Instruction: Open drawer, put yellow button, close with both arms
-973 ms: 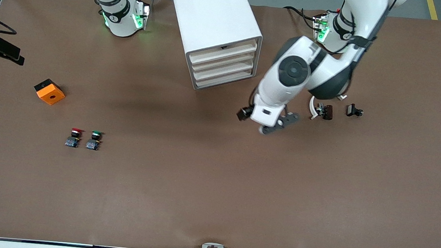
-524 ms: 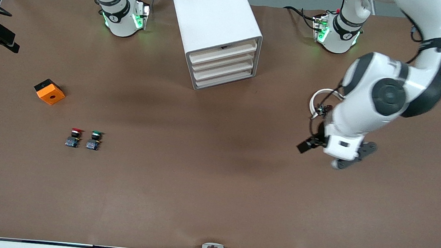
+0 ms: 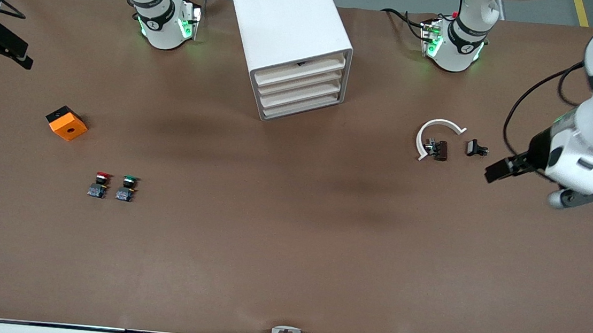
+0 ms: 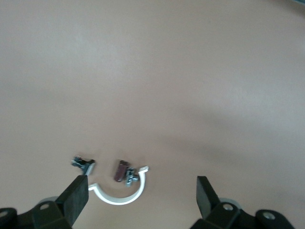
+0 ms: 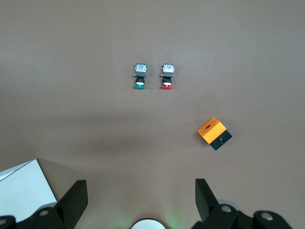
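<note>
The drawer (image 3: 300, 71) is the top one in the white cabinet (image 3: 288, 21), and its front is flush with the three fronts under it, so it is shut. The yellow button cannot be seen in any view. On the table lie a red button (image 3: 102, 176) and a green button (image 3: 129, 179), side by side, with an orange box (image 3: 67, 123) near them. I judge that the yellow one is probably inside the shut drawer and that the task is near its end.

The left gripper (image 4: 141, 198) hangs with jaws wide and empty over the left arm's end of the table, above a white clip (image 4: 116, 196). The right gripper (image 5: 139, 200) is also wide and empty, high over the right arm's end, looking down on the two buttons.
</note>
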{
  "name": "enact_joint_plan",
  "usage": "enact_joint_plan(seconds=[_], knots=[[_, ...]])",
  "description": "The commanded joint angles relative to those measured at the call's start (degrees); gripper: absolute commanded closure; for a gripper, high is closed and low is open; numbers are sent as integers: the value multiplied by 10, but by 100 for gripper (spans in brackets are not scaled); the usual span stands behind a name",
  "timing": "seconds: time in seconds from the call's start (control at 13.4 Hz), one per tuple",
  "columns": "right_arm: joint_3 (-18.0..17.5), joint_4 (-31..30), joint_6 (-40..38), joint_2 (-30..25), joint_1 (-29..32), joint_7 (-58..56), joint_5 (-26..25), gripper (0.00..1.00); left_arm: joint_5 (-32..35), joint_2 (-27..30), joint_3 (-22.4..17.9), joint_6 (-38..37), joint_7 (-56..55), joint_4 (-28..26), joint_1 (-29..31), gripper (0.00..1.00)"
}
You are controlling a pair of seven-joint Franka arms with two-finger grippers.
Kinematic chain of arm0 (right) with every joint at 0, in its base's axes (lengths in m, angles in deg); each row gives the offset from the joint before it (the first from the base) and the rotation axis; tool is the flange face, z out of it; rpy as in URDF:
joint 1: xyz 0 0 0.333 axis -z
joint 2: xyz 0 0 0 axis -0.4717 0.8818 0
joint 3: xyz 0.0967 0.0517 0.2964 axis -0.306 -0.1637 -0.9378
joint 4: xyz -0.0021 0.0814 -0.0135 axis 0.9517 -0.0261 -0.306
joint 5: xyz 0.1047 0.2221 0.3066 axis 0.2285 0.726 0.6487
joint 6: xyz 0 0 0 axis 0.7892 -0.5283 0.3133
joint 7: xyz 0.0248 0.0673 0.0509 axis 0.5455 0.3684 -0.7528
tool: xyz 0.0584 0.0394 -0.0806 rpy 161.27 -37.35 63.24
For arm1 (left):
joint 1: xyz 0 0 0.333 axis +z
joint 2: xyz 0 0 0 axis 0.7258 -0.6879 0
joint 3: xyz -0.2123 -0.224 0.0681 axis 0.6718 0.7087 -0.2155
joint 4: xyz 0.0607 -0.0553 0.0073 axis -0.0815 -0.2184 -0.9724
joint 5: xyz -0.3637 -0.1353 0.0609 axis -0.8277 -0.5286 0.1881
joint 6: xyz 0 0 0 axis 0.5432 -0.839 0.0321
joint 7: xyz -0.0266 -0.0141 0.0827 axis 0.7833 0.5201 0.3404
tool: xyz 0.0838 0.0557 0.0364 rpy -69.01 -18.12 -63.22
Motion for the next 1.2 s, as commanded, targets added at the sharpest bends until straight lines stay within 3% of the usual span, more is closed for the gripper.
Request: enact_joint_plan(seconds=[0.0,0.3,0.45,0.9,1.12], knots=[[-8,-40,17,-35,17,3,9,0,11,68,1,-40,57,-32,4,0],[-12,-39,14,-36,17,4,14,0,6,187,-11,-64,139,-123,12,0],[-11,-39,13,-36,17,4,23,0,6,221,-15,-64,159,-158,13,0],[-9,-39,12,-36,17,4,24,0,10,208,-28,-66,161,-158,16,0],[-9,-39,12,-35,17,4,24,0,11,182,-29,-78,159,-122,17,0]])
